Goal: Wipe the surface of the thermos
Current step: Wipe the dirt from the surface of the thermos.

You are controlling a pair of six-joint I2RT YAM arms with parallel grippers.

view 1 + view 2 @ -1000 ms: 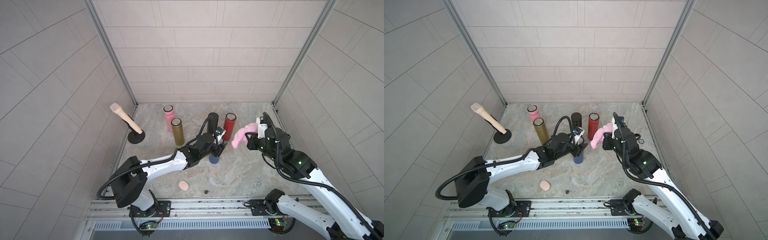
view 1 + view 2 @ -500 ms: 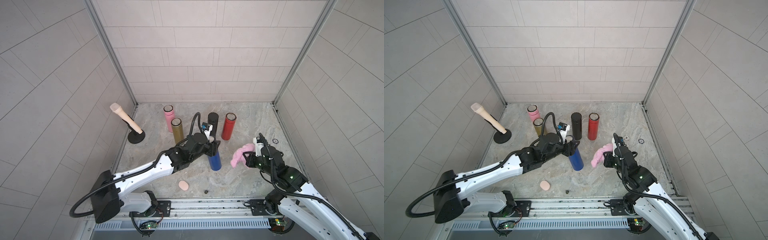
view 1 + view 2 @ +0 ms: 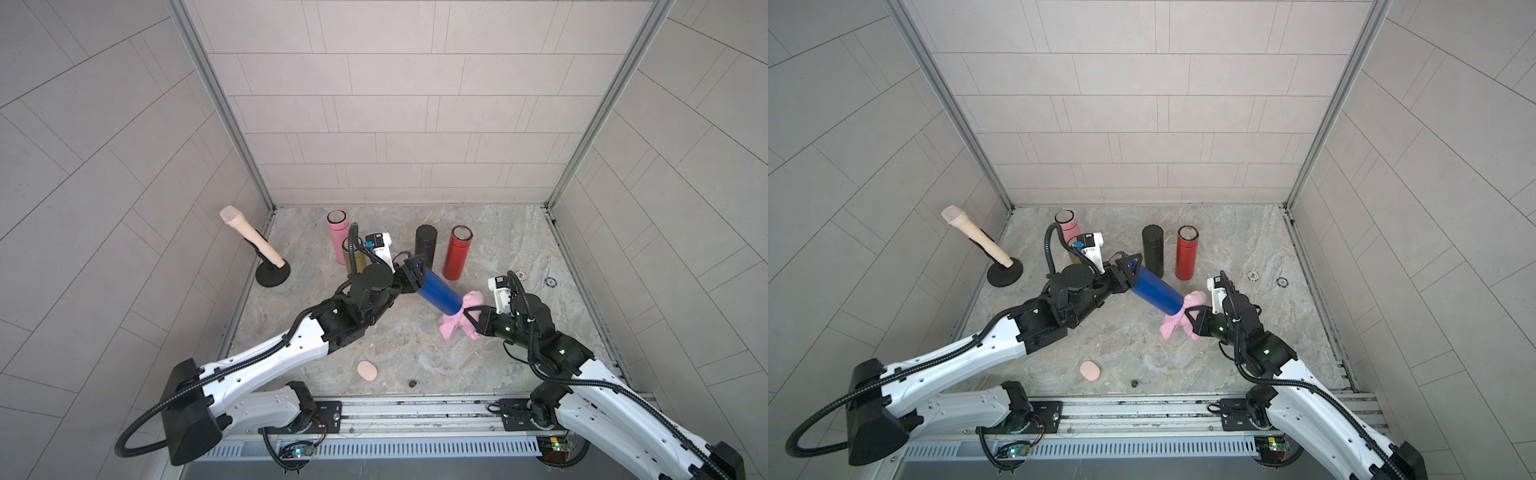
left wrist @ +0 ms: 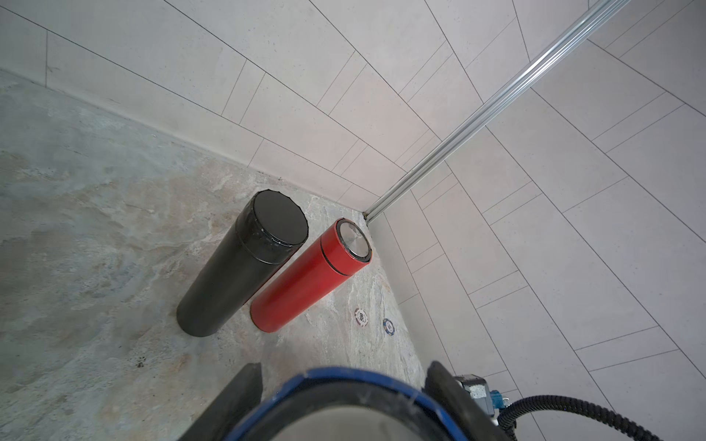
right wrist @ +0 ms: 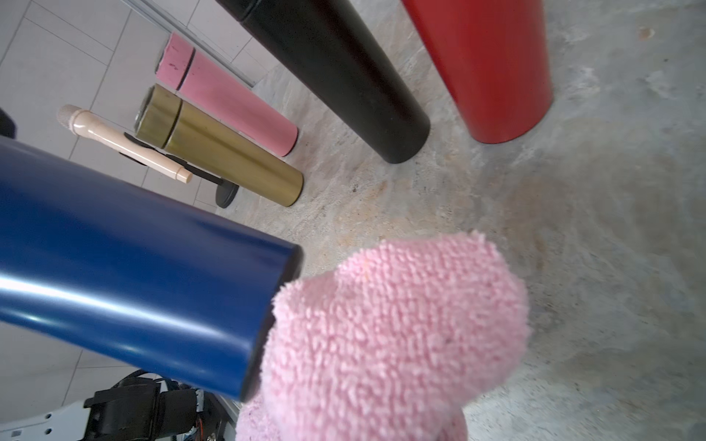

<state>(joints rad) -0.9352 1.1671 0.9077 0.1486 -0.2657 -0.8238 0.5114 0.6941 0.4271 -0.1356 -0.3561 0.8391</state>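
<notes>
**Blue thermos held at a slant, cloth against its lower end**

The blue thermos point(image 3: 439, 296) point(image 3: 1156, 291) is off the stone floor point(image 3: 415, 345), near the middle of the cell. It is tilted, with the upper end toward the left arm and the lower end toward the right arm.

The left gripper point(image 3: 415, 276) point(image 3: 1129, 270) is clamped on the upper end, one finger on each side of the barrel. In the left wrist view the blue rim point(image 4: 344, 376) sits between both fingers.

The right gripper point(image 3: 471, 316) point(image 3: 1188, 313) is closed on a pink cloth point(image 3: 459, 328) point(image 5: 389, 336). The cloth touches the thermos's lower end point(image 5: 267, 324) and hangs below it.

Behind the blue thermos, a black thermos point(image 3: 425, 249) and a red thermos point(image 3: 456, 257) stand upright side by side. A pink thermos point(image 3: 337, 235) and a gold thermos point(image 5: 221, 160) stand further left.

A cream microphone point(image 3: 249, 241) leans on a black stand point(image 3: 272, 276) at the left wall. A peach pad point(image 3: 367, 370) lies near the front rail. Two chips point(image 4: 360, 317) lie by the right wall.
</notes>
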